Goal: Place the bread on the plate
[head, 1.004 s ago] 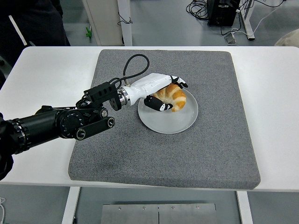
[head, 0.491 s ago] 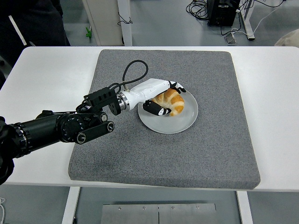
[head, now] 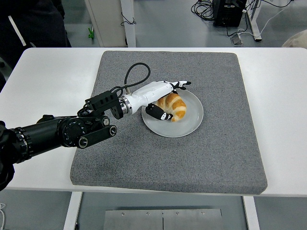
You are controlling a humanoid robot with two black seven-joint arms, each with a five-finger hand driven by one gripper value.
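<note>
A golden croissant (head: 173,106) lies near the middle of a round grey plate (head: 186,125) in the middle of the grey mat. My left hand (head: 175,100), white with black fingertips, hovers around the croissant from the left. Its fingers (head: 182,84) stretch out straight above the bread's far side, and the thumb (head: 162,114) sits at its near side. The hand looks open and its fingers are lifted off the croissant. The black left arm (head: 62,132) reaches in from the left edge. My right arm is not visible.
The square grey mat (head: 192,158) covers most of the white table (head: 278,96). A black cable (head: 136,69) loops up from the wrist. A person in dark clothes (head: 33,21) stands at the top left, beyond the table.
The hand carried the croissant slightly left and down onto the plate. Its fingers then uncurled from the bread and now point straight out.
</note>
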